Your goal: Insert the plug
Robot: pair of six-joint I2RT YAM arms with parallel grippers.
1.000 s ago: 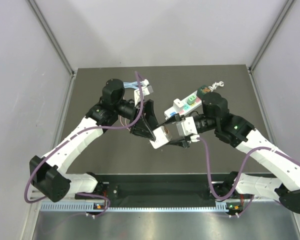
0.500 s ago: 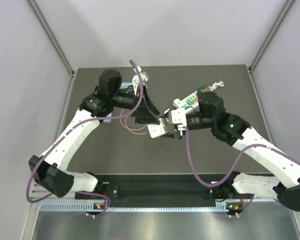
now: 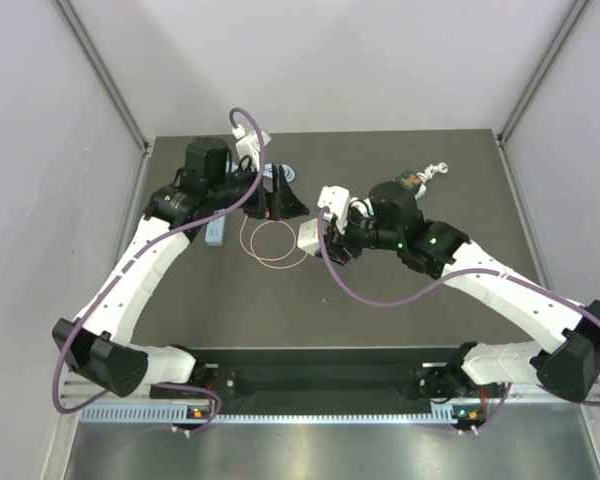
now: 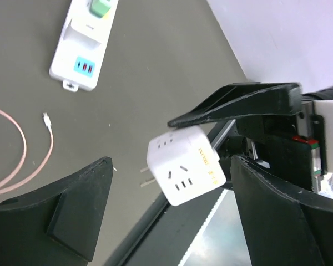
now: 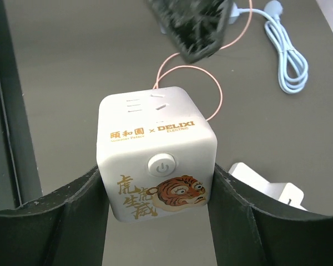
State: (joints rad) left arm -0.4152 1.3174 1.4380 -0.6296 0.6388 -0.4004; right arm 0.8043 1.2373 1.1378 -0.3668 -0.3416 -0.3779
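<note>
Cube plug [image 5: 155,166] clamped in right tool [image 5: 156,185]; left tool [image 4: 172,166] spread wide.

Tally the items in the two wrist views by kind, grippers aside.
White cube socket adapter with prongs: 1
White power strip with blue ports: 1
Blocks on that strip: 2, one green and one white
Loose cables: 2, a thin pink cable and a pale blue cable
Total: 6

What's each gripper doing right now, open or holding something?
Left gripper: open, holding nothing.
Right gripper: closed on the white cube adapter.
</note>
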